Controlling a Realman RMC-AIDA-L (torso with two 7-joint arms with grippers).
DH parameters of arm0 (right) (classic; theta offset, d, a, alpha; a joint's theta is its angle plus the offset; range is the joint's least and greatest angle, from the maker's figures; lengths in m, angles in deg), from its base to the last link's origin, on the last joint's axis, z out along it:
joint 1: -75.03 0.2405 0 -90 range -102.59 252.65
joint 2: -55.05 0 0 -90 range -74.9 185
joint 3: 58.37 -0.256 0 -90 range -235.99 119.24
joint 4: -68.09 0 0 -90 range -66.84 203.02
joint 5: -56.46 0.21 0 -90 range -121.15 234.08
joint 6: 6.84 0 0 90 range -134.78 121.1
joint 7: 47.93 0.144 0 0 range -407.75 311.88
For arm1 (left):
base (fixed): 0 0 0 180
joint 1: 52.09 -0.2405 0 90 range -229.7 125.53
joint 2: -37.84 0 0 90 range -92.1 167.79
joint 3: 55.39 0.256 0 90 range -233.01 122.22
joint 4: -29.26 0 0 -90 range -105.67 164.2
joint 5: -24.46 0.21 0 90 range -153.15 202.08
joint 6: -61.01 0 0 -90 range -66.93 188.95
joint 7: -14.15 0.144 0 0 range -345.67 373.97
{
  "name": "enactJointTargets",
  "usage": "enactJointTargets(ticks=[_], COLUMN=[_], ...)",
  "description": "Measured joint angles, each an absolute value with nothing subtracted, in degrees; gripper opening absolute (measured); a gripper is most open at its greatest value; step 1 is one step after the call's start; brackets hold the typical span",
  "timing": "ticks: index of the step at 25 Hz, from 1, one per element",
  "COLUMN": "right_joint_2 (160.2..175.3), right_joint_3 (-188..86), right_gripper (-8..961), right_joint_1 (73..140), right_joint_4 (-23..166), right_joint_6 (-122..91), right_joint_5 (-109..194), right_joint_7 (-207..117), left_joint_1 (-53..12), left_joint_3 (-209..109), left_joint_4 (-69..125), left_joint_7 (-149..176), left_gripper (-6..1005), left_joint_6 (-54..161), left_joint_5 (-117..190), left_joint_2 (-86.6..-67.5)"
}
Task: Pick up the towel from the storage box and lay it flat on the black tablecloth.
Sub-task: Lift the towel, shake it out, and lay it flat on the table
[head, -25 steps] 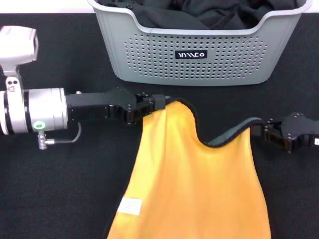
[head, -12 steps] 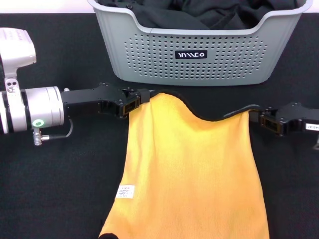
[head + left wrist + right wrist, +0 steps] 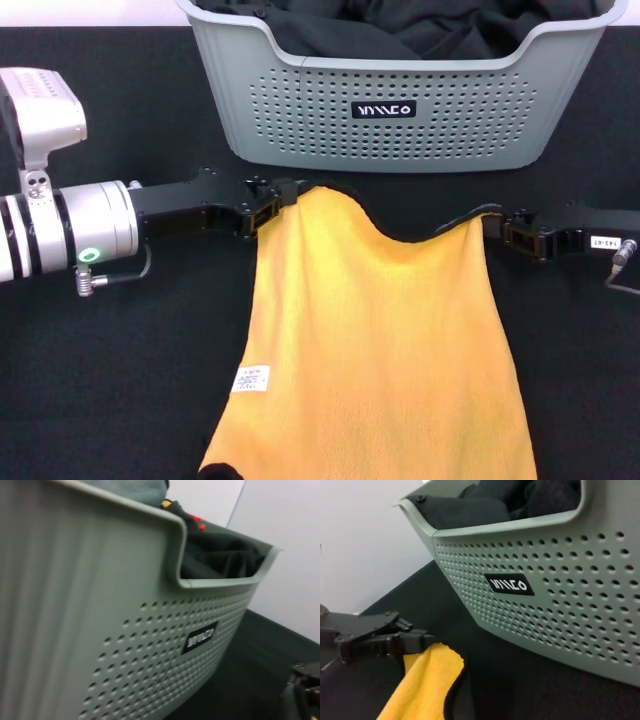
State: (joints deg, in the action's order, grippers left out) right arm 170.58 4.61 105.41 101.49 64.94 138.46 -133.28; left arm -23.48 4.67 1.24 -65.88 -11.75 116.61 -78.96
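Gripping one top corner each, left pincer (image 3: 268, 206) and right pincer (image 3: 508, 235) are clamped on the towel (image 3: 375, 340), spread over the tablecloth (image 3: 120, 380) before the box (image 3: 400, 110).

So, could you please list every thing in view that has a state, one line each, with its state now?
towel: out of the box, yellow side up, held by its two far corners, far edge sagging between them.
left gripper: shut on one towel corner.
right gripper: shut on the other towel corner.
storage box: upright, open on top, dark fabric inside.
black tablecloth: spread flat under everything.
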Motion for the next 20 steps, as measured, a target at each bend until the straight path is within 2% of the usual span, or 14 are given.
enactJointTargets(ticks=[14, 20], right_joint_2=[170.28, 170.28], right_joint_3=[4.56, 4.71], right_gripper=[108, 116], right_joint_1=[106.57, 107.02], right_joint_4=[101.61, 101.09], right_joint_6=[62.07, 59.95], right_joint_5=[138.47, 137.89], right_joint_7=[-122.27, -119.29], left_joint_1=[-24.55, -24.91], left_joint_3=[-0.48, -0.52], left_joint_4=[1.97, 3.52], left_joint_7=[-59.13, -55.94], left_gripper=[31, 31], left_joint_6=[-9.27, -9.2], left_joint_5=[116.31, 115.43], left_joint_2=[-81.73, -82.13])
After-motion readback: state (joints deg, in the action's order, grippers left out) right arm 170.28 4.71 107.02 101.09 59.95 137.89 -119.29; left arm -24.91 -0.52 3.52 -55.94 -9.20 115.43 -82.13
